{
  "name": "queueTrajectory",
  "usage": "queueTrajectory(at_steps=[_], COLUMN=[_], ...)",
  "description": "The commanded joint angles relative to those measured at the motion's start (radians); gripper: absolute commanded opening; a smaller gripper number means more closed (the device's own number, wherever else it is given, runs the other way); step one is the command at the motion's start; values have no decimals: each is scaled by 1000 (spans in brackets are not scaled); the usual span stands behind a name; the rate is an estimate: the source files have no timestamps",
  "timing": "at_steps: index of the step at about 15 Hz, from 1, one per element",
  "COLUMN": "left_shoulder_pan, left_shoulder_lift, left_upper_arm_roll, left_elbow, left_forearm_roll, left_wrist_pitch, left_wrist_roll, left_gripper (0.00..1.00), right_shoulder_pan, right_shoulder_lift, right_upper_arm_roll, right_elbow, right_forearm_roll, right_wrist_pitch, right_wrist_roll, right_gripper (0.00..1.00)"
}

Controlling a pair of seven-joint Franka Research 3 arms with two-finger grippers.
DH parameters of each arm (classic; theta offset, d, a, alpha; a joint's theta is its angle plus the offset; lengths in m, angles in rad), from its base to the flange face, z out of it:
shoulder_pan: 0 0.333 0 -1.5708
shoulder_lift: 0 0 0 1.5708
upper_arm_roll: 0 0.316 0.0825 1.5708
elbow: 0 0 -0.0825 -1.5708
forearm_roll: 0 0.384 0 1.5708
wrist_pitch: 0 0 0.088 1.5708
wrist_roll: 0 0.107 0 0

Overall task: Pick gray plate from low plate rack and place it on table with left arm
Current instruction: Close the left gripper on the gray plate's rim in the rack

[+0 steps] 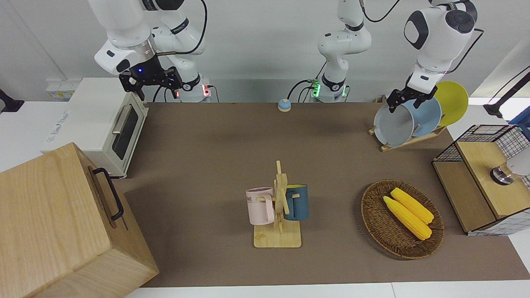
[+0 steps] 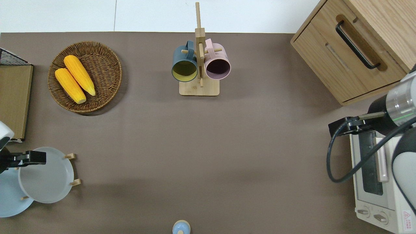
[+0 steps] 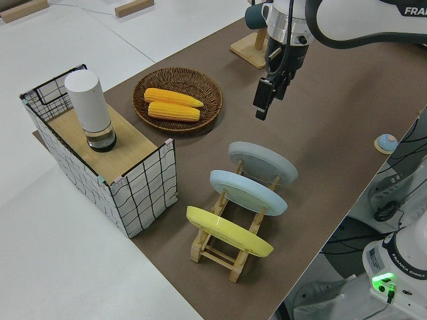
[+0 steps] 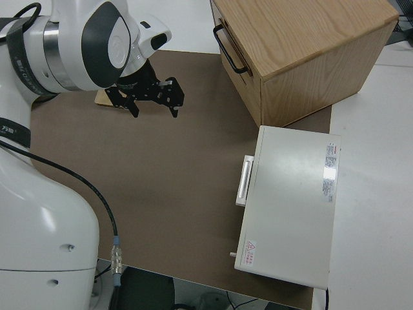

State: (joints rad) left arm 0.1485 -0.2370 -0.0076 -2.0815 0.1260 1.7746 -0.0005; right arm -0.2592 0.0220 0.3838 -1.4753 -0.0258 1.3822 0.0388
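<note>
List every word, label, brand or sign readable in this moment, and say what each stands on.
"FRANKA EMIKA" on the left arm's base, white print.
"FRA", cut off by the picture's edge, on the left arm.
Pink mug: dark print, too blurred to read.
White oven: red warning triangle and small print, too small to read.
Print on the oven's side in the front view: too small to read.

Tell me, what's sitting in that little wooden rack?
Three plates stand in the low plate rack: a gray plate, a light blue plate and a yellow plate. The plates hide most of its pegs.
</note>
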Motion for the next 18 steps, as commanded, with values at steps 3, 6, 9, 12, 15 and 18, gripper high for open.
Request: queueTrajectory(at_steps=[3,6,9,12,15,18], left_shoulder_pan=[57,74,101,120,120,117], left_shoulder_lift=[-31,-30,-28,-28,-25,-21], left_upper_arm_roll=[-6,-6,-6,-6,-8,-8], left_elbow=[-112,-146,-175,-219,-233,-233], left_forearm_roll=[78,102,109,110,110,116], left_wrist_pitch=[92,106,146,199,210,207], left_wrist_roll=[-4,-6,-9,-24,-67,-70], left_gripper=[995,995,995,991,873,323], right_shoulder_pan=[-23,-23,-23,-23,-23,-23], right_shoulder_lift=[-2,-2,-2,-2,-2,-2], right_upper_arm_roll=[20,21,20,20,21,20], right_elbow=[6,6,7,7,7,7], right_forearm_roll=[-6,-6,-6,-6,-6,-6], right_wrist_pitch=[-11,-11,-11,-11,-11,-11], right_wrist_roll=[12,12,12,12,12,12], right_gripper=[983,983,983,983,983,983])
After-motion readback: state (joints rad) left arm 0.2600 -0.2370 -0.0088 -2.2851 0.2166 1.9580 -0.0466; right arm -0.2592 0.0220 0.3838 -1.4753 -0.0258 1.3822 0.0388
